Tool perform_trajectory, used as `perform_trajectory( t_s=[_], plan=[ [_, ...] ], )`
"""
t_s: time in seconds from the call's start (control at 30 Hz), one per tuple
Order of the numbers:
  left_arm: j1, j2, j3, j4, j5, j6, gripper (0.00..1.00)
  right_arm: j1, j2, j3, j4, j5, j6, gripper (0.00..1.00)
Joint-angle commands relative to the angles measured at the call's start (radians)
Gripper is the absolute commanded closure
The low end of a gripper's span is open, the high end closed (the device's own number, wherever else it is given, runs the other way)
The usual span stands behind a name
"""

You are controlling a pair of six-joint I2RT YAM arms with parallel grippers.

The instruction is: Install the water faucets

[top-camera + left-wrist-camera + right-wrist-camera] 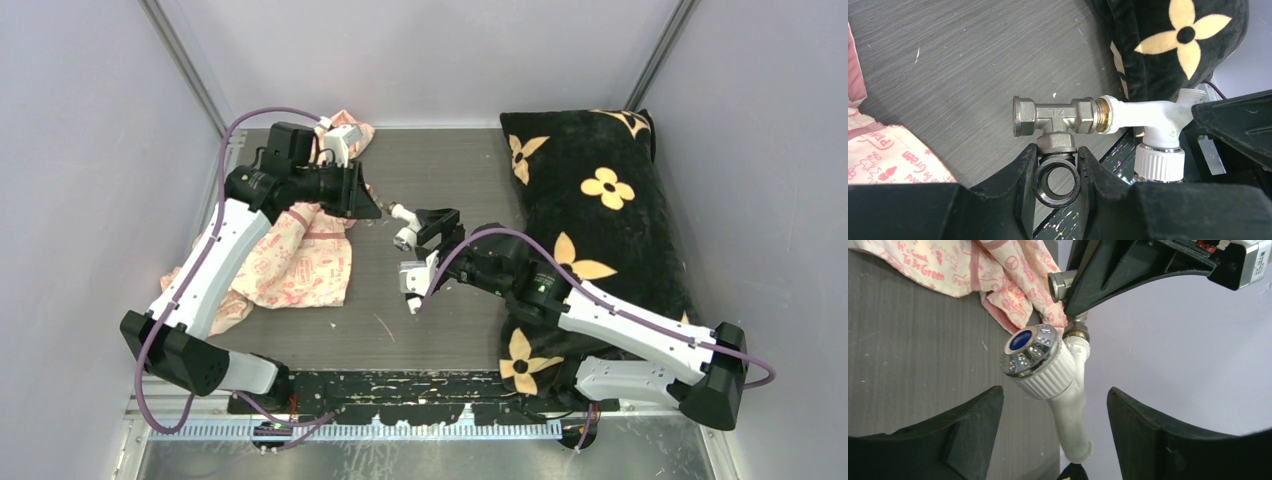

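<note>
My left gripper (1057, 152) is pressed together on the lower branch of the grey metal T-shaped fitting (1050, 116) and holds it above the dark grey wood-grain table (948, 65). A black ring (1057, 181) sits between its fingers, just under that branch. The brass-coloured threaded tip of the white plastic tap (1148, 117) sits in one end of the fitting's cross bar. How deep the thread is in, I cannot tell. The tap carries a ribbed white knob (1030, 357) with a chrome rim and a round blue centre, turned toward the right wrist camera. My right gripper (1054, 392) is spread wide, with one black finger on each side of the tap's spout, and neither finger touches it. In the view from above, the two grippers meet near the middle of the table with the tap between them. A cream cloth with pink print (300, 265) lies under the left arm. A black pillow with yellow flowers (600, 200) lies along the right side, partly under the right arm.
</note>
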Motion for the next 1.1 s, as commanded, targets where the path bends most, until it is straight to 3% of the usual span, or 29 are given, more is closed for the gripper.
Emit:
perform_trajectory(
  t_s=[0.0,0.27,0.37,0.53,0.73,0.87,1.07],
  plan=[
    [0.007,-0.005,0.047,0.031,0.067,0.015,1.0,0.006,0.008,0.003,0.162,0.046,-0.059,0.23],
    [0.006,-0.024,0.017,0.063,0.085,0.016,1.0,0.006,0.077,-0.023,0.371,0.03,0.177,0.38],
    [0.007,-0.041,0.004,0.079,0.077,0.021,1.0,0.005,0.094,-0.038,0.434,0.054,0.28,0.53],
    [0.006,-0.085,-0.046,0.145,0.055,0.025,1.0,-0.002,0.084,-0.012,0.402,0.063,0.522,0.88],
    [0.005,-0.217,-0.237,0.397,0.031,0.029,1.0,-0.126,0.073,0.043,0.352,-0.022,1.101,0.83],
    [0.006,-0.296,-0.349,0.551,-0.016,0.063,1.0,-0.227,0.086,0.088,0.312,-0.109,1.488,0.98],
    [0.004,-0.399,-0.561,0.849,-0.076,0.081,1.0,-0.335,0.217,0.262,0.146,-0.312,1.902,0.99]
  ],
)
